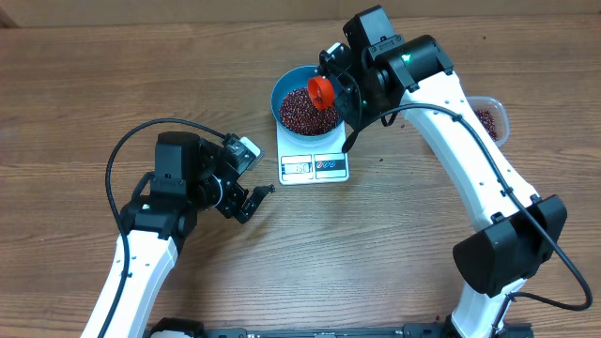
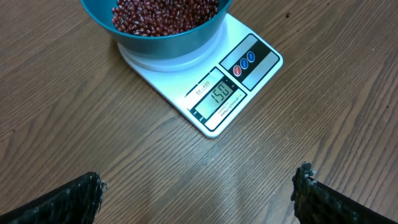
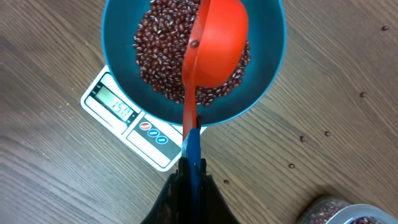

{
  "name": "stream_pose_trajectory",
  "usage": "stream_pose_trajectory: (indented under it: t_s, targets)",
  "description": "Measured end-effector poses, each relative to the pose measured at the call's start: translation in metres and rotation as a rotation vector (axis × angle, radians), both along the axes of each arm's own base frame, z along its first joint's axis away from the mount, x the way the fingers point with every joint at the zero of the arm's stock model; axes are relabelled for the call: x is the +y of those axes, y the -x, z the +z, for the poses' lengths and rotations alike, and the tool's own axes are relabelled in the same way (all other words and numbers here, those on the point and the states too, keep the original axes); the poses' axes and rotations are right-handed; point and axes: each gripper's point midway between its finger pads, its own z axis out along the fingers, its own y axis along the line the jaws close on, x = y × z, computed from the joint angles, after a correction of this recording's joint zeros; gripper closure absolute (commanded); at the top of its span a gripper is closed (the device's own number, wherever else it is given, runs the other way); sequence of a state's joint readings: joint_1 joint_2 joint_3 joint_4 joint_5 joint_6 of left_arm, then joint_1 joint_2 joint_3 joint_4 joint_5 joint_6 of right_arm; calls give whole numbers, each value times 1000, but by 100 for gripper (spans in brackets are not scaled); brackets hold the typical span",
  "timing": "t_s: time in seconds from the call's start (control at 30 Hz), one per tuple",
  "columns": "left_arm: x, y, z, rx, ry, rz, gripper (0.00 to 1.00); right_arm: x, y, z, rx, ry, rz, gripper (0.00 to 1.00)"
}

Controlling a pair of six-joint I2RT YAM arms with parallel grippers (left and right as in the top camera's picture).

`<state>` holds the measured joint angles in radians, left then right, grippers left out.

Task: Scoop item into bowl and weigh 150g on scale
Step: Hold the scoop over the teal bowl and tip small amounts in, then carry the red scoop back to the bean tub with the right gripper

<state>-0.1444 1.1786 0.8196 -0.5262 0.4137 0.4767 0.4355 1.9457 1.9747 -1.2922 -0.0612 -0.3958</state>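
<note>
Blue bowl [image 1: 278, 94] of beans [image 1: 305, 113] on the scale [image 1: 315, 167], red scoop [image 3: 214, 43] above.
Grips the scoop's handle in the right gripper [image 3: 191, 171], clamped tight; holds its cup over the beans heaped in the bowl on the scale. Hovers the left gripper [image 2: 199, 186] before the scale's display edge, spread wide and empty, above the table [image 2: 93, 124]. Shows 150 on the display [image 2: 217, 96]. Clear tub [image 1: 490, 117] well apart from the scale.

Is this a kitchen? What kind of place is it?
Probably a robot test lab, not a kitchen: two robot arms stand at a wooden table holding a scale and a blue bowl of beans.
</note>
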Motion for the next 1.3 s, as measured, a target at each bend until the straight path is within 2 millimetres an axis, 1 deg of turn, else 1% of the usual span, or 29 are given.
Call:
stream_pose_trajectory:
  t_s: [0.43,0.63,0.73,0.83,0.93,1.07,1.13,1.3]
  targets:
    - [0,0,0,0,0,0,0,3,2,0,11,-18,5,96]
    - [0,0,0,0,0,0,0,10,6,1,30,-59,22,96]
    - [0,0,0,0,0,0,0,13,9,5,40,-86,29,96]
    - [0,0,0,0,0,0,1,12,14,12,56,-129,31,96]
    - [0,0,0,0,0,0,0,3,18,25,82,-209,23,96]
    - [0,0,0,0,0,0,0,-9,22,34,127,-304,23,96]
    - [0,0,0,0,0,0,0,-19,21,41,138,-360,10,96]
    - [0,0,0,0,0,0,0,-53,22,55,156,-441,-52,96]
